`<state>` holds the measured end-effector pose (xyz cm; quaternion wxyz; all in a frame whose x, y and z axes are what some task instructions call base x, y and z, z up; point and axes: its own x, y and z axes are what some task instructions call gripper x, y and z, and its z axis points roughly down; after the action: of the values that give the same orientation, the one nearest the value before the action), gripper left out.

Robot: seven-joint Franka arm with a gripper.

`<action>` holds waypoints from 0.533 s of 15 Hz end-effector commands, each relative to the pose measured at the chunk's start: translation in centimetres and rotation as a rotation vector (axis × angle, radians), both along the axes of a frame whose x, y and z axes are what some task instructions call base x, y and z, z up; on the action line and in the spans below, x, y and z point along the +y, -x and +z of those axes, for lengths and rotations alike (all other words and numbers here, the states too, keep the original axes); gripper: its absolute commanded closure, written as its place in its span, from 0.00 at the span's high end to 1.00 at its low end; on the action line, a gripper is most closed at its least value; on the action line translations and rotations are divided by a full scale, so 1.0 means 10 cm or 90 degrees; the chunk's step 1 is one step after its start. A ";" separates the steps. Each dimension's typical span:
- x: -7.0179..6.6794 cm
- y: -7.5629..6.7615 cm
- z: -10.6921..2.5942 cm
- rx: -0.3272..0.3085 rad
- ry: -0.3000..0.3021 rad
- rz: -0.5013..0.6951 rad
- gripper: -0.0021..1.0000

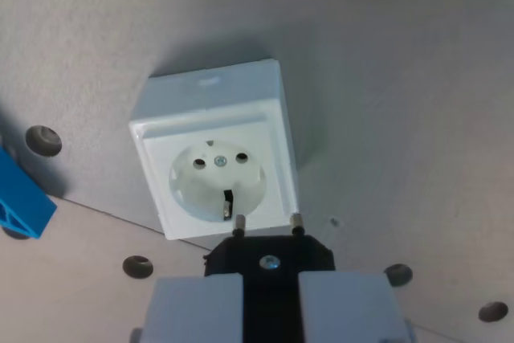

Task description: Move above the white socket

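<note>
A: Near edge first. We see the gripper [271,299] at the bottom of the wrist view, its two pale fingers [197,311] clamped on a black plug [269,259].

B: Agreed, it's holding the plug. Two metal pins [238,221] stick out ahead, toward the target.

A: Next out, the white socket [217,158]. It sits on the bench [401,78], centre-left of the view, face up at us, round recess with two holes and a centre screw.

B: The left pin tip overlaps the recess's lower rim; the right pin is over the frame's corner. So we're not lined up: the socket holes lie up and toward the wrist view's left of the pins.

A: Step in hand, we judge: closing in, hover not yet centred. The next move calls for a shift up and toward the wrist view's left, so the pins sit over the holes. No descent.

B: We can't tell height above it from this one view.

A: Further out: a blue block [20,198] at the left edge, apart from the socket. Bench holes [43,140] scattered around.
</note>
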<state>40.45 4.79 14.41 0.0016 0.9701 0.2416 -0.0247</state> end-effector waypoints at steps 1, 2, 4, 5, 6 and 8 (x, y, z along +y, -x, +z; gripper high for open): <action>0.02 0.08 -0.11 -0.063 0.010 0.093 0.00; 0.03 0.09 -0.13 -0.064 0.009 0.094 0.00; 0.05 0.13 -0.17 -0.066 0.009 0.100 0.00; 0.05 0.15 -0.19 -0.067 0.009 0.100 0.00; 0.06 0.16 -0.21 -0.067 0.010 0.101 0.00; 0.07 0.19 -0.24 -0.067 0.009 0.103 0.00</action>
<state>39.00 5.49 12.70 0.0022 0.9605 0.2770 -0.0279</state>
